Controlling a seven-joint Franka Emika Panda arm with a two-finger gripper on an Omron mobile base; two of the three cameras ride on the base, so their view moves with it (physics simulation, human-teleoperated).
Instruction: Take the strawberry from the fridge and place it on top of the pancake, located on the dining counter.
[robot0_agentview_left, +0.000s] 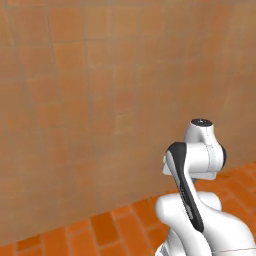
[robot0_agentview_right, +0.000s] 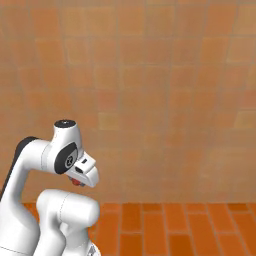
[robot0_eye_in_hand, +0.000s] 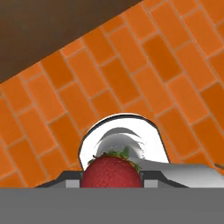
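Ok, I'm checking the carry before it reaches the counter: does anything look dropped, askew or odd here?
Nothing stands out. The strawberry sits whole in the pincer, green leaves on top, above the orange brick floor. Nothing looks spilled or damaged.

Tan tiled wall (robot0_agentview_left: 90, 100) above an orange brick floor (robot0_eye_in_hand: 131, 74)

Soft, even, warm light fills both base views, with no hard shadows. The tiled wall (robot0_agentview_left: 90, 100) looks hazy and slightly blurred, its grout lines faint. The brick floor (robot0_eye_in_hand: 144, 78) in the hand view is bright and sharp, with a dark unlit band toward 11 o'clock. The strawberry (robot0_eye_in_hand: 112, 171), at 6 o'clock, shows a dull sheen and soft edges.
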